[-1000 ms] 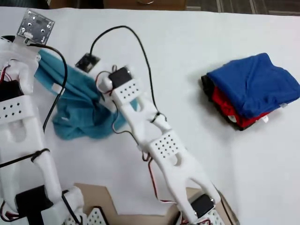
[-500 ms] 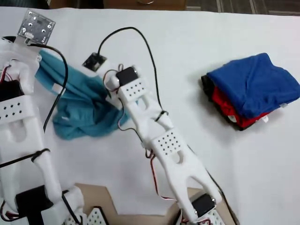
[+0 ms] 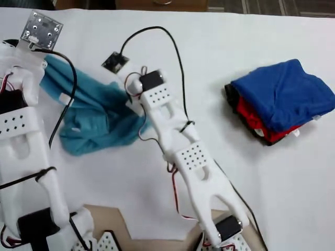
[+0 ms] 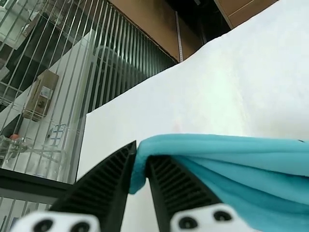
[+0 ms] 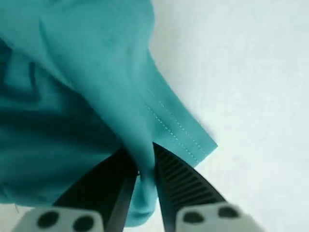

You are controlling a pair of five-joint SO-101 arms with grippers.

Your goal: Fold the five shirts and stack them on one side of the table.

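**A:** Which step is this?

**B:** Spreading the teal shirt [image 3: 97,117] out before any fold, I'd say. The left gripper [image 4: 139,151] is pinched tight on one edge of it, with the cloth trailing away from its tips. The right gripper [image 5: 145,162] is clamped just as tight on a stitched hem.

**A:** And the shirt itself?

**B:** Crumpled on the table [image 3: 209,47] between the two grippers, well apart from the stack [image 3: 282,97] of folded shirts beyond the right arm.

**A:** Anything different from a second ago?

**B:** The right arm has swung towards the stack, dragging its edge along. The left has stayed put.

**A:** Next?

**B:** Probably draw the edges further apart until the cloth lies flat, without letting either pinch slip
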